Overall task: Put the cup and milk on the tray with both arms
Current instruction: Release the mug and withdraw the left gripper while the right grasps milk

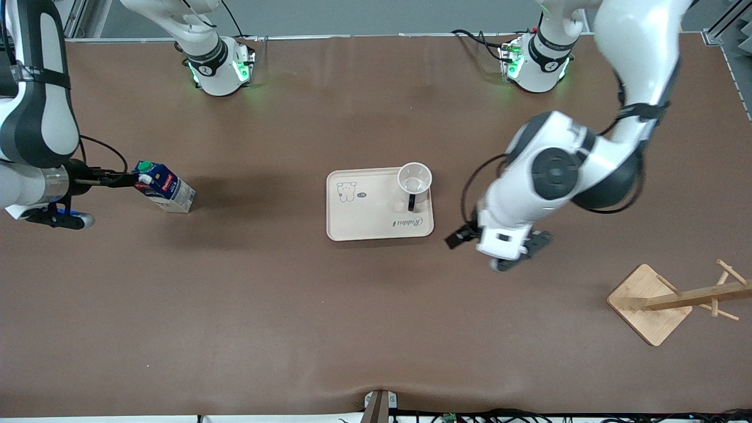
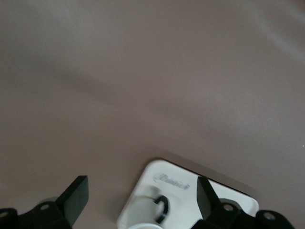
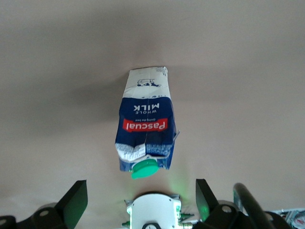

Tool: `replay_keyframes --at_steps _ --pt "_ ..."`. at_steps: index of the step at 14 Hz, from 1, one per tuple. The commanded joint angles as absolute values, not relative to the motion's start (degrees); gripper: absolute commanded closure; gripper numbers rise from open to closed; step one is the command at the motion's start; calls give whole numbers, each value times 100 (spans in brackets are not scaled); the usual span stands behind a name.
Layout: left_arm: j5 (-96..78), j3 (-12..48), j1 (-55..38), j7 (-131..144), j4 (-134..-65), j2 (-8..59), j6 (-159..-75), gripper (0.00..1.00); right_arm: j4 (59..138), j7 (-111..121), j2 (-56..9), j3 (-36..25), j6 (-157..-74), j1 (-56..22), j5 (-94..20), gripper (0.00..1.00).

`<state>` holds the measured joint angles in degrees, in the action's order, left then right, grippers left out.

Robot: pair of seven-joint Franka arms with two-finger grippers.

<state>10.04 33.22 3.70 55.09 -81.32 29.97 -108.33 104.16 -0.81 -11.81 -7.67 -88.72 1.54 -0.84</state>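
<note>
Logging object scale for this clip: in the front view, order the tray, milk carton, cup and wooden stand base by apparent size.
1. Tray
2. Wooden stand base
3. Milk carton
4. Cup

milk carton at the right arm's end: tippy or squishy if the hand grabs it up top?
Probably tippy: the milk is tall on a narrow base, and the open right hand sits up near its green cap. The folded, creased top suggests thin card that may dent. Weight can't be judged.
</note>
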Motion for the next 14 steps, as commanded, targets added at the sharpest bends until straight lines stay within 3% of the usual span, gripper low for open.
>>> replay_keyframes --at_steps 1,4,5,6,7,10,12,14 --pt "1090 3322 912 4294 -8218 2541 -10644 0 11765 -158 -336 -677 -9744 229 -35 0" --pt "1090 3323 1502 3194 -8218 2207 -10346 0 12733 -158 17 -677 -10729 202 -35 0" --pt "1090 3296 1590 2938 -8209 2093 -10240 0 12944 -158 44 -668 -10923 211 -44 18" --pt "1099 3296 1739 2762 -8209 1979 -10152 0 13059 -158 53 -668 -11038 211 -44 64" --pt "1090 3296 1836 2690 -8209 1925 -10038 0 13052 -123 53 -668 -11056 202 -44 100" --pt "1405 3348 1950 2515 -8025 1872 -9537 0 12562 -123 44 -642 -10943 185 -79 100" --pt "1441 3305 1882 2225 -7867 1750 -9300 0 11861 -184 9 -563 -10340 -7 -167 100" --pt "1310 2580 1357 1865 -7919 1250 -9281 0 10990 -586 -44 -562 -9313 -472 -315 100"
